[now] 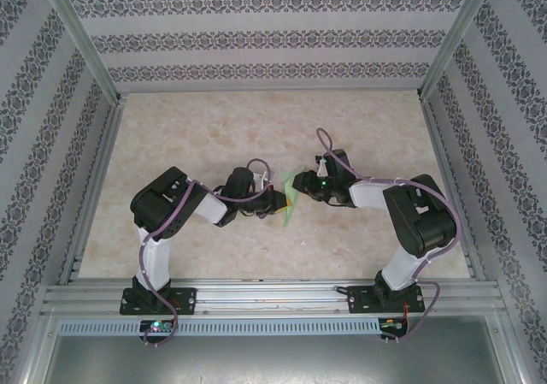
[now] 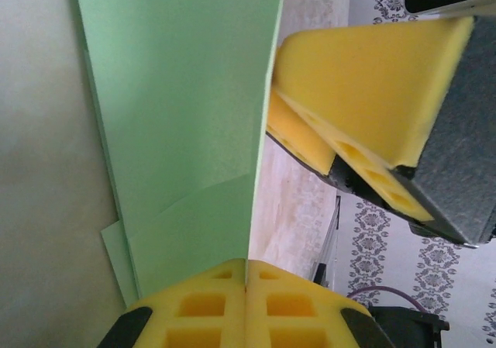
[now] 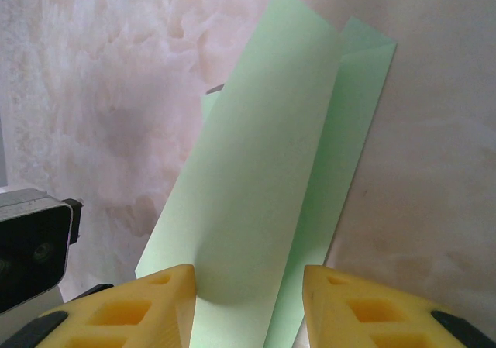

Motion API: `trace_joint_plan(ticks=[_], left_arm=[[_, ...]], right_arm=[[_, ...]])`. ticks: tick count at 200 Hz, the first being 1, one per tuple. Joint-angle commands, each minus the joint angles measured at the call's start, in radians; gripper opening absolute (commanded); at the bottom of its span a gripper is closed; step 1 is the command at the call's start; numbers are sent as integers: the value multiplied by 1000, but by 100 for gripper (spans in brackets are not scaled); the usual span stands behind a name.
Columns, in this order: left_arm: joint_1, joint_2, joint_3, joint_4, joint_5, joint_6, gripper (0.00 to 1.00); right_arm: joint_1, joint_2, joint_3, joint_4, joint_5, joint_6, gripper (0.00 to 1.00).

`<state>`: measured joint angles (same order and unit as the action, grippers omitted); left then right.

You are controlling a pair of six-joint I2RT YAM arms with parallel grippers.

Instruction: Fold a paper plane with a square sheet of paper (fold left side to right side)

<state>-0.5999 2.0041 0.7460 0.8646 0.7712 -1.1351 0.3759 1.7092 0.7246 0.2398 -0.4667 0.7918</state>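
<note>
The light-green sheet of paper [image 1: 291,201] is folded into a long narrow shape with layered flaps and is held up off the table between the two arms. My left gripper [image 2: 246,274] is shut on its lower edge, and the paper [image 2: 178,115] rises straight out of the closed pads. My right gripper [image 3: 248,290] is open, with the paper [image 3: 263,170] passing through the gap. Its left fingertip [image 3: 167,294] is close against the curved top flap. In the left wrist view, the right gripper's yellow fingers [image 2: 364,69] sit just right of the paper's edge.
The marble-patterned table [image 1: 214,136] lies under both arms, with patterned walls on three sides. Metal rails [image 1: 273,294] run along the near edge by the arm bases. Part of the left arm's dark housing [image 3: 31,247] shows at the left of the right wrist view.
</note>
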Motion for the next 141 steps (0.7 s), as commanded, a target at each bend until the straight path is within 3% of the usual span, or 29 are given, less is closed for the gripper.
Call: trace_joint_plan(ticks=[1,141], left_arm=[[15,24,-4,62,10,-17,0],[15,41,-4,86,11,-31,1]], right_arm=[[9,16,24,26,16,12,42],[29,89,62,7,18,15,39]])
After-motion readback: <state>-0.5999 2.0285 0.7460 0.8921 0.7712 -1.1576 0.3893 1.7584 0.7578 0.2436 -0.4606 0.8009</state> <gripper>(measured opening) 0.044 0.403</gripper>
